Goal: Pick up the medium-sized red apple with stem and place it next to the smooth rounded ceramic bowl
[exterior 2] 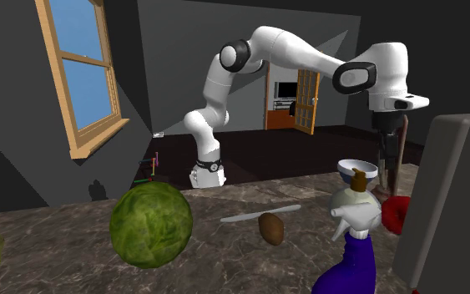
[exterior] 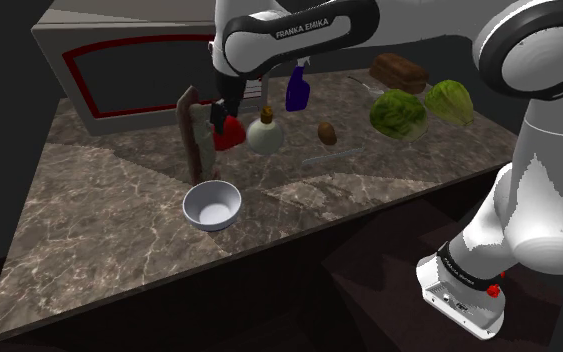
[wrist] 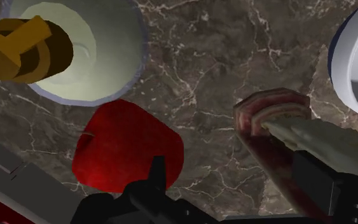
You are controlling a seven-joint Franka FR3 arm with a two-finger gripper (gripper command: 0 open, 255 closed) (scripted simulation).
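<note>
You have the pincer (exterior: 231, 108) hanging low over the marble tabletop (exterior: 99, 220), beyond the white bowl (exterior: 213, 207) as the shoulder view looks. In the wrist view its two black fingers (wrist: 156, 173) stand apart and clasp nothing, so record it as open.

The red apple (exterior: 231, 133) rests on the tabletop beyond the bowl, clearly apart from it and off to one side of the pincer. In the wrist view one finger overlaps the apple's edge, while most of the fruit lies outside the gap. You cannot tell whether the finger touches it.

A tall reddish-brown object with a pale face (exterior: 191, 135) stands upright just beyond the bowl's rim, between the bowl and the apple.

A pale corked flask (exterior: 266, 131) stands beyond the bowl toward the shoulder view's right, just beside the apple. Farther from the bowl that same way are a blue spray bottle (exterior: 297, 90), a small brown lump (exterior: 327, 132), two green lettuces (exterior: 399, 113) and a brown loaf (exterior: 399, 70).

A grey microwave (exterior: 119, 70) stands well beyond the bowl, toward the shoulder view's left.
</note>
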